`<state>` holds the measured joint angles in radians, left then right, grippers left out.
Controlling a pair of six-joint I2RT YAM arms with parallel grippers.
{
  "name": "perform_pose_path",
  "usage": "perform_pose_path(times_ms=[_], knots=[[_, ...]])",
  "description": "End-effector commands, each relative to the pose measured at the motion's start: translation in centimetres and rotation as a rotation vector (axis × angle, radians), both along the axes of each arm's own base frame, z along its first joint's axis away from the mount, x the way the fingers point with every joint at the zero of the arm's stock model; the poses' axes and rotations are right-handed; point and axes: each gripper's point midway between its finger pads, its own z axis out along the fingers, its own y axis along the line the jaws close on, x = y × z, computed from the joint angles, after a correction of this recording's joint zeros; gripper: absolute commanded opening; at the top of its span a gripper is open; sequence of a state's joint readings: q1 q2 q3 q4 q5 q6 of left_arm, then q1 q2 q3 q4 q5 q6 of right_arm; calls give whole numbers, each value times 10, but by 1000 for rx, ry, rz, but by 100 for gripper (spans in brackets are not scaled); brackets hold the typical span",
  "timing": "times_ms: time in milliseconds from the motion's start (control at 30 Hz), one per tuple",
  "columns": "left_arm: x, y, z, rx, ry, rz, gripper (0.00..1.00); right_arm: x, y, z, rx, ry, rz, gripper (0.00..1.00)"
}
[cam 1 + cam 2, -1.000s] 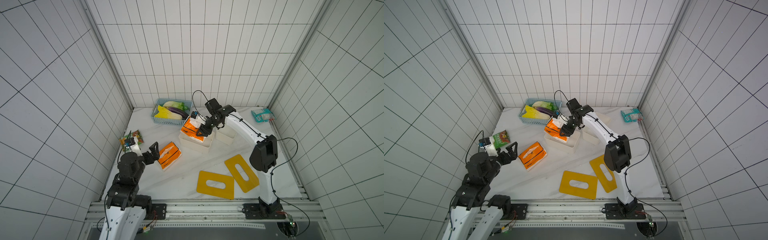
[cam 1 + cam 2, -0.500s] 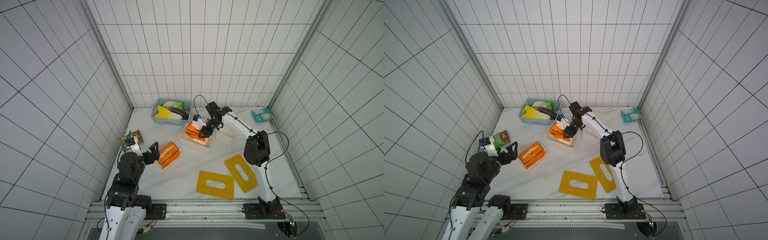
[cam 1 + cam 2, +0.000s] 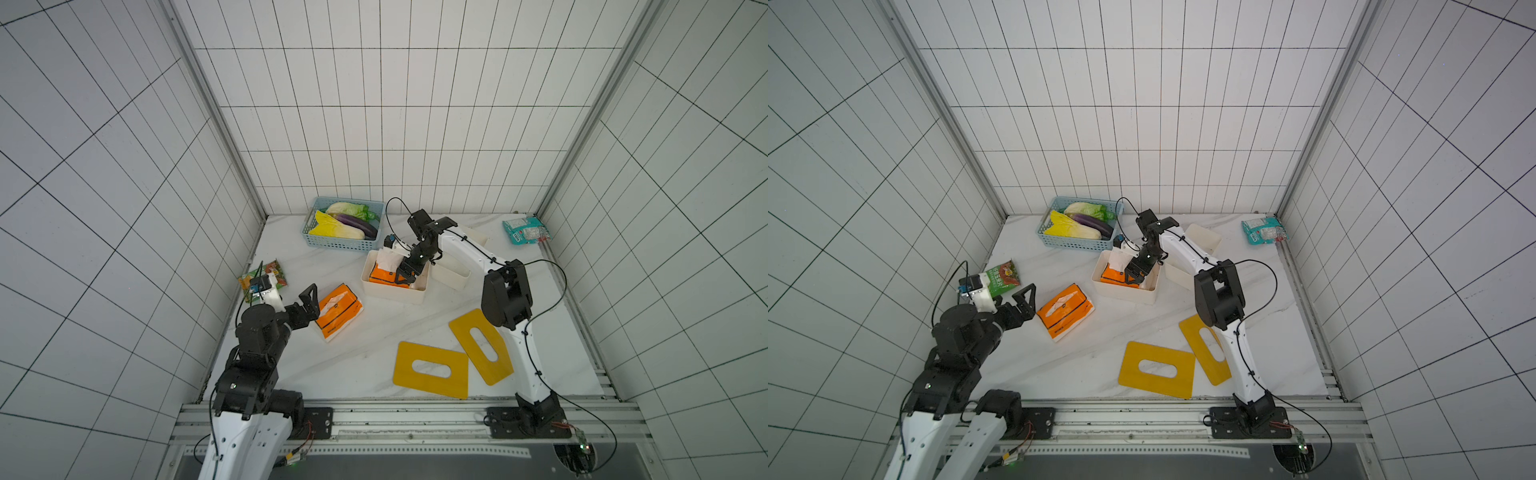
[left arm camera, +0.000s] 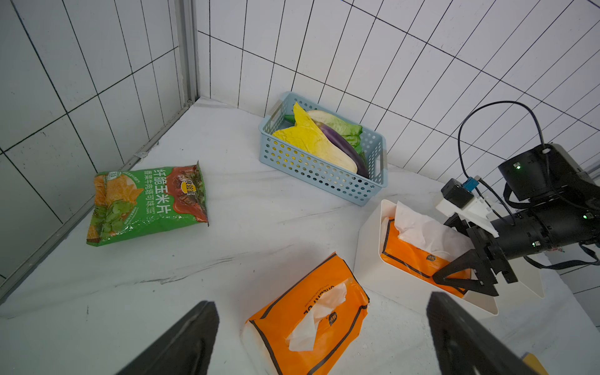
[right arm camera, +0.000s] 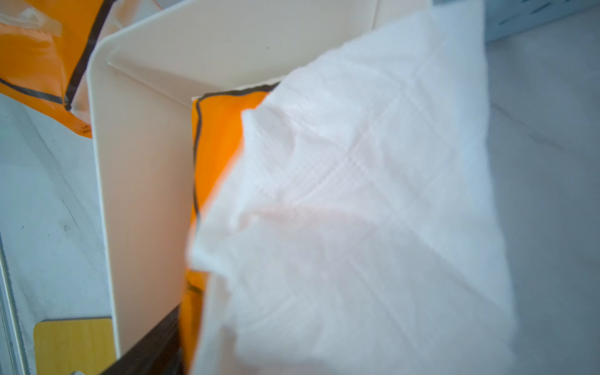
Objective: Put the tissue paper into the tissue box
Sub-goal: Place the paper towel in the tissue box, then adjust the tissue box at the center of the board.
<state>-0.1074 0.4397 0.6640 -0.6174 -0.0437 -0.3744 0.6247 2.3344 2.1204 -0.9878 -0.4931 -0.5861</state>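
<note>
Right claw [image 3: 405,277]: down inside the tissue box [image 3: 395,296], at the end nearer the arm bases. My right wrist view shows one dark finger [image 5: 146,350] between the box wall and the orange tissue pack [image 3: 383,276]. The other finger is hidden behind paper in that view, but the claw is spread, not pinching.

The pack lies inside the box, along its length. A white tissue sheet [image 5: 373,194] stands up out of it at the box's back-wall end (blurred, and it fills most of the right wrist view).

Left claw [image 3: 311,305]: fingers spread wide with nothing between them, held off the box's left side, well apart from it. Between this claw and the box a second orange pack [image 3: 338,309] lies flat on the bench [image 3: 374,345], with tissue poking from its slot.

Further out from the box:
- second white box [image 3: 451,274], just beside it on the right
- blue basket [image 3: 345,243] of vegetables, near, on the back-wall side
- two yellow lids [image 3: 430,370], touching each other, on the near side toward the right arm's base
- green snack bag [image 4: 146,201], well off to the left by the wall
- teal packet [image 3: 525,230], well apart, in the back right corner
</note>
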Motion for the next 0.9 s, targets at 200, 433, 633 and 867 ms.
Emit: perform_pose_path(times_ms=[200, 433, 633, 867], knots=[[1, -1, 0, 3, -6, -7, 99, -3, 0, 31, -1, -55, -8, 99], [1, -1, -1, 4, -5, -8, 98, 4, -15, 93, 17, -205, -51, 99], [1, 0, 0, 3, -8, -6, 99, 13, -12, 130, 81, -258, -143, 99], [1, -1, -1, 3, -4, -7, 98, 59, -3, 129, 95, -373, -322, 99]])
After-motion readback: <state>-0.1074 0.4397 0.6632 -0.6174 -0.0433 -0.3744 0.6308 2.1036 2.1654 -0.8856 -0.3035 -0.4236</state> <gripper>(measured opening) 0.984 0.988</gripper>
